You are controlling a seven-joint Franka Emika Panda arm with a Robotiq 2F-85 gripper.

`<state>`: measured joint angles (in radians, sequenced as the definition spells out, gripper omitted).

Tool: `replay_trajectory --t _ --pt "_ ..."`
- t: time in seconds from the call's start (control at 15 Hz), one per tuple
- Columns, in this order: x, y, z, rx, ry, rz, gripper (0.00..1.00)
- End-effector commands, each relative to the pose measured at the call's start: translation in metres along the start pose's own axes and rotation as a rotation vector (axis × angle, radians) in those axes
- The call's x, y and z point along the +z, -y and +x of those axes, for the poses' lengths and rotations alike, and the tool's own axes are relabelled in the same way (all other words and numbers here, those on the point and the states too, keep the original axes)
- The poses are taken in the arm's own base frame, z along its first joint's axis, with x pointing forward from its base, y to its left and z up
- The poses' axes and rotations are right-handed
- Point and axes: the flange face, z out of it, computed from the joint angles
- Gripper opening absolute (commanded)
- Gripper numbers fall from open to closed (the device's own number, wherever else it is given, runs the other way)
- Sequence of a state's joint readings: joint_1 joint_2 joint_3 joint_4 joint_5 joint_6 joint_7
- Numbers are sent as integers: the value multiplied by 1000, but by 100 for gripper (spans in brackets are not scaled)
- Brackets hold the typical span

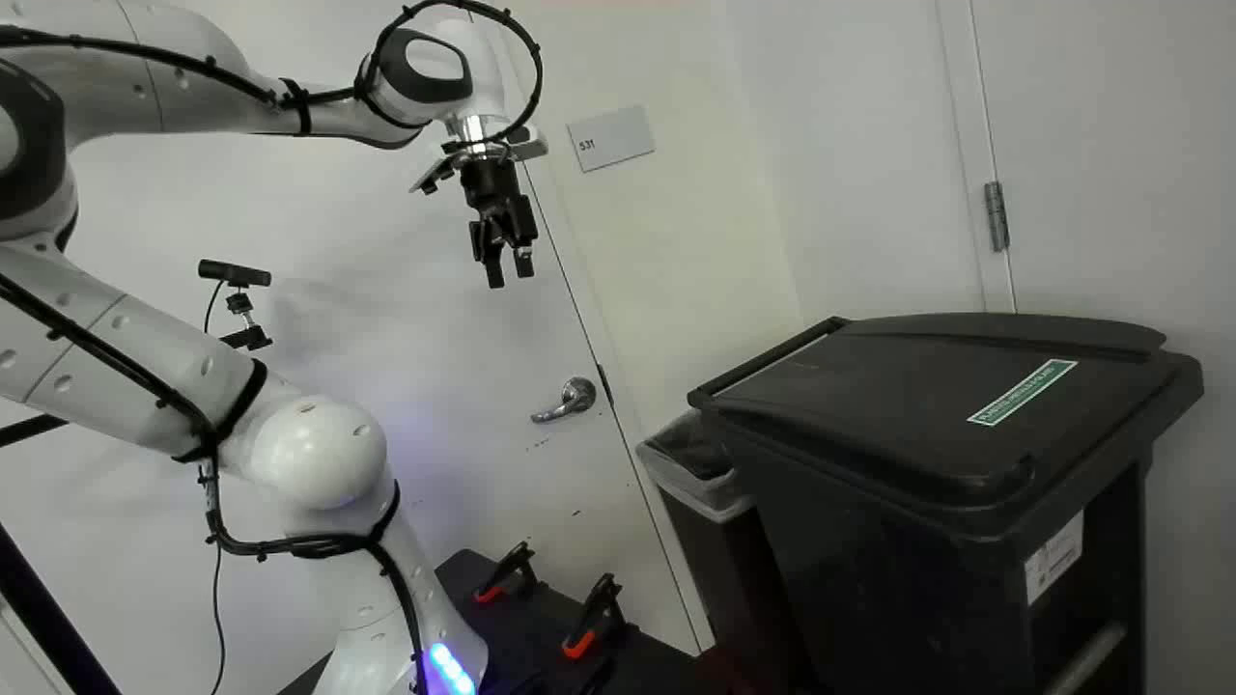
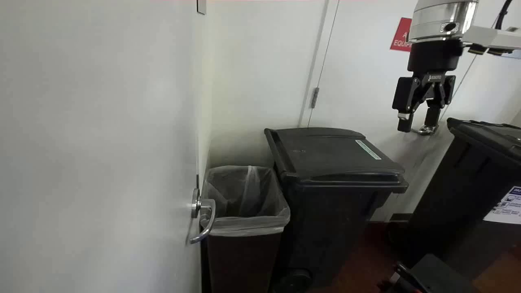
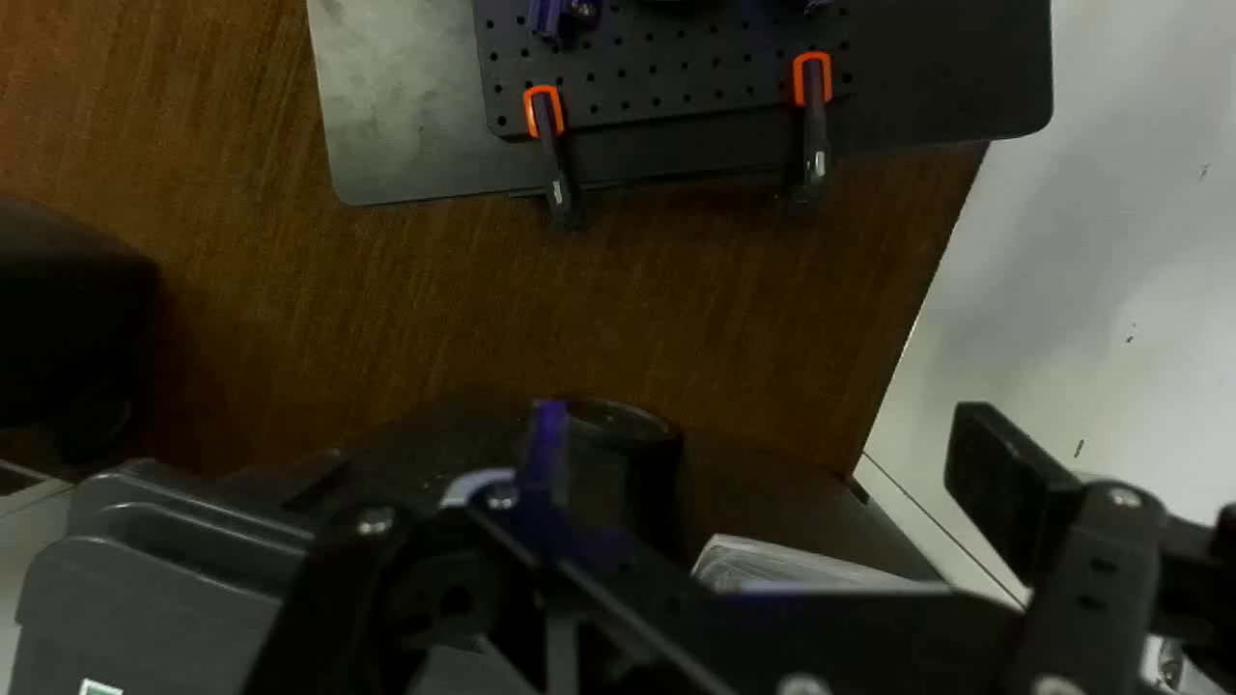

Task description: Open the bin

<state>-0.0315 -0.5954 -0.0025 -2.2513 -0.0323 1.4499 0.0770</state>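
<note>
The bin is a large black wheelie bin with a flat lid [image 1: 888, 386], and the lid is down. In an exterior view a green-white sticker [image 1: 1022, 394] lies on the lid and a small white label [image 1: 1054, 558] is on the front. The bin [image 2: 325, 219] also shows in another exterior view and, partly, at the lower left of the wrist view [image 3: 154, 608]. My gripper [image 1: 510, 275] points down, higher than the lid and apart from the bin. Its fingers [image 2: 418, 123] are spread with nothing between them. They also show apart in the wrist view [image 3: 763, 434].
A brown trash can [image 2: 244, 256] with a clear liner stands against the bin's side. A door with a metal handle [image 1: 568, 401] is close by. Another black bin [image 2: 456, 195] stands at the right. Clamps [image 3: 550, 145] stick out from the dark base table [image 3: 415, 116].
</note>
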Motion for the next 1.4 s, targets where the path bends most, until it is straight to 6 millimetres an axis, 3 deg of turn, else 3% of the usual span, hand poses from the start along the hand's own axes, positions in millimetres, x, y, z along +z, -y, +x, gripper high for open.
replay_trajectory --t 0.0,0.47,0.67,0.87,1.07,1.33 --pt "-1 0 0 0 1 0 100" --pt "-1 0 0 0 1 0 100" --pt "0 -18 8 29 1 46 100" --pt "9 -59 10 100 -6 127 100" --pt "25 -116 15 220 -54 225 100" --pt "56 -183 22 428 -213 302 100"
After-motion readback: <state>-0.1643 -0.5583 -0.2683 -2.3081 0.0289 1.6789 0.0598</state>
